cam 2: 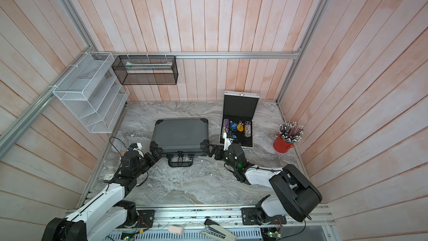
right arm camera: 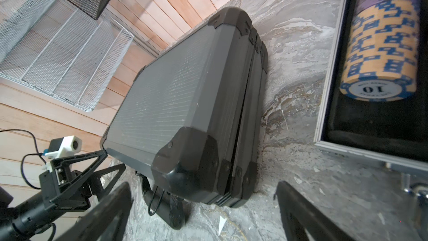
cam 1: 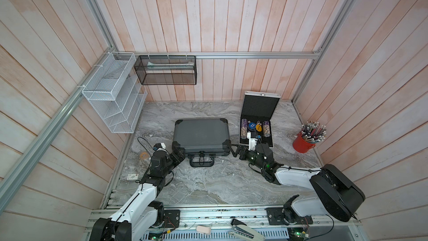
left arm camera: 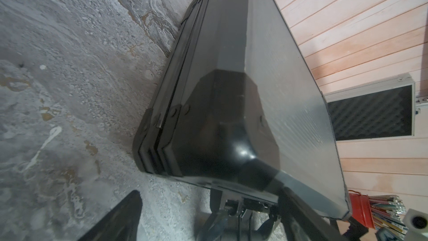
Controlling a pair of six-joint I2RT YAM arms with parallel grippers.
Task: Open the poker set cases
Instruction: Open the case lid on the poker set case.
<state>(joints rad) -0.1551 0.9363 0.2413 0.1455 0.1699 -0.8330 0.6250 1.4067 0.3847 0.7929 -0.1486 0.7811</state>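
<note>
**Grey case left to open**

The dark grey case (cam 1: pixel 202 135) lay shut; the silver case (cam 1: pixel 257 121) beside it stood open. Our left gripper (cam 1: pixel 180 153) and right gripper (cam 1: pixel 234 151) gaped wide at the grey case's near corners. We judged both corners should lift evenly.

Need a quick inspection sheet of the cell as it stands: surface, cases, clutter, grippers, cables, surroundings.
Surface: marble-look tabletop, a few small white scraps near the front.
Job's things: dark grey case shut, lying flat, handle toward the robot; silver case open, lid upright, poker chips inside.
Clutter: red cup of pencils at the table's far right; stapler on the front rail.
Grippers: left gripper open at the dark grey case's near-left corner; right gripper open at its near-right corner; neither is closed on anything.
Cables: black cable looping on the table left of the dark grey case.
Surroundings: white wire rack and black mesh basket on plank walls.
</note>
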